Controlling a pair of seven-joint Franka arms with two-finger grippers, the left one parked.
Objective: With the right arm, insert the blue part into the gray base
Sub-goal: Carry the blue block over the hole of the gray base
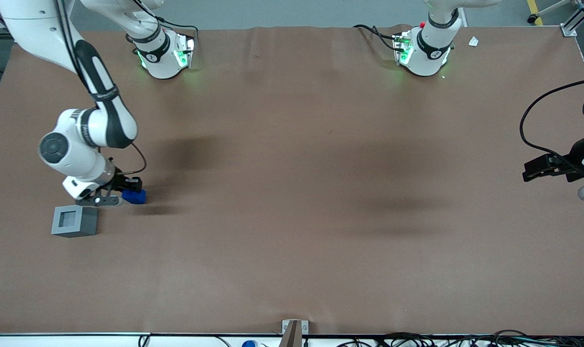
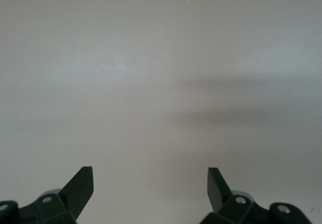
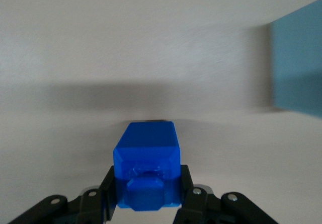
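The blue part (image 1: 134,196) is held in my right arm's gripper (image 1: 128,195), just above the brown table at the working arm's end. In the right wrist view the blue part (image 3: 147,166) sits between the two black fingers (image 3: 108,194), which press on its sides, its square stub facing the camera. The gray base (image 1: 74,220) stands on the table a little nearer to the front camera than the gripper, its square recess facing up. One side face of the gray base shows in the right wrist view (image 3: 297,68).
The brown table mat (image 1: 292,193) spreads wide toward the parked arm's end. The two arm bases (image 1: 164,53) stand at the table's back edge. A small bracket (image 1: 294,330) and cables lie at the front edge.
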